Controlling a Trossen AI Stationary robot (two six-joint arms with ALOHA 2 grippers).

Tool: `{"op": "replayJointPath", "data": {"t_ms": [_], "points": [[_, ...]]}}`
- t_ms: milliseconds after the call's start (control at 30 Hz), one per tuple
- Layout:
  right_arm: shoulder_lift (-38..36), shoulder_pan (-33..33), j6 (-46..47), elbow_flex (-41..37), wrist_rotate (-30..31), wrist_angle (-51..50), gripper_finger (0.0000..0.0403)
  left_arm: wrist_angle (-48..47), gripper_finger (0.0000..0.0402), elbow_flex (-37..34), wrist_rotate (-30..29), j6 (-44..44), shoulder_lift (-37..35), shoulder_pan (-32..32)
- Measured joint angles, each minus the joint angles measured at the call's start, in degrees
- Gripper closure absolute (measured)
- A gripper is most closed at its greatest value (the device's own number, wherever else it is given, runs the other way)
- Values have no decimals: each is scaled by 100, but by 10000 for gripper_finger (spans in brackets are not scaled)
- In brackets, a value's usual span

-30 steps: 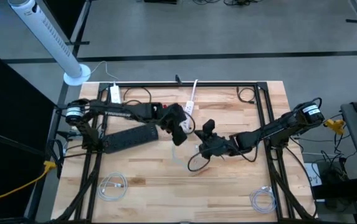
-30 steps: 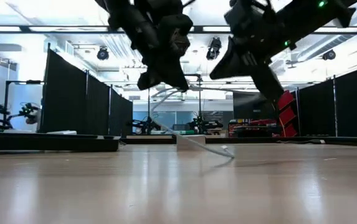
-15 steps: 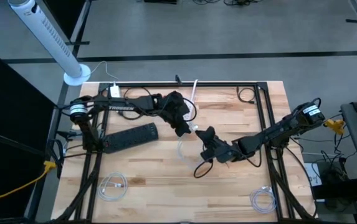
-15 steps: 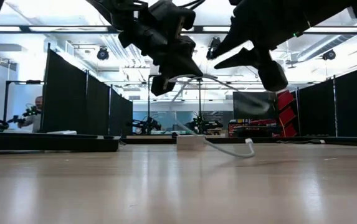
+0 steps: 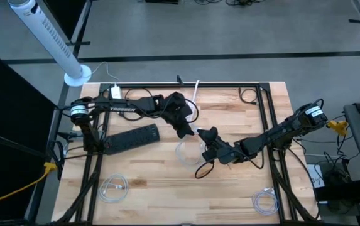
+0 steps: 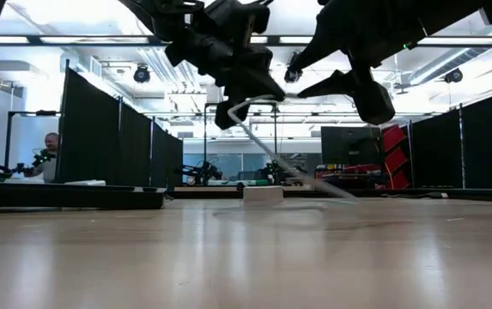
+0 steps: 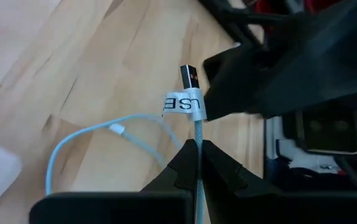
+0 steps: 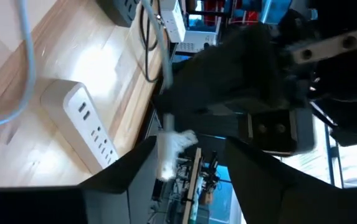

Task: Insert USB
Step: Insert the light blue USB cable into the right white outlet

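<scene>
A pale braided USB cable (image 5: 185,152) loops on the wooden table. Its metal plug (image 7: 189,76) and white label (image 7: 182,102) are held up by my left gripper (image 7: 195,144), which is shut on the cable above mid-table (image 5: 185,130). My right gripper (image 5: 206,137) hovers just to the right of it, open. In its wrist view the label (image 8: 167,148) shows between its spread fingers. In the left wrist view one dark right finger (image 7: 240,87) stands right beside the plug. A white power strip (image 8: 81,124) lies flat on the table behind them. My left gripper pinches the cable between its two fingers a short way behind the label (image 7: 195,132), and the plug sticks out past the fingertips along their line. The plug end is lifted clear. The rest slants down (image 6: 288,163) to the table, fairly straight. I cannot tell whether my right gripper touches the plug.
A black power strip (image 5: 132,138) lies at the left and a white charger (image 5: 115,94) at the far left. Coiled white cables lie near the front left (image 5: 114,188) and front right (image 5: 264,201). A black frame rail (image 5: 186,86) edges the table. A person (image 6: 51,153) is far behind.
My left gripper has risen and swung a little toward the far edge with the cable. The plug end came up, and the part that lay slack on the table now runs in a straighter slant down to it. My right gripper has shifted slightly toward the near edge.
</scene>
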Motion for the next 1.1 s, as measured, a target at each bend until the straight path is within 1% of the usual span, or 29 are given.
{"op": "replayJointPath", "data": {"t_ms": [300, 533, 700, 833, 1100], "points": [[0, -61, -355, 0, -1, 12, 298, 328, 401, 0, 78, -109, 2, -31], [0, -195, -312, 0, 1, 15, 341, 524, 401, 0, 71, -92, 0, -104], [0, -197, -141, 0, 9, 23, 386, 528, 401, 0, 53, 12, 0, -103], [0, -211, 452, 0, 17, 20, 386, 543, 397, 0, 49, 98, 1, -103], [0, -279, 1438, 0, -75, 5, 386, 534, 372, 0, 11, 441, -67, -101]]}}
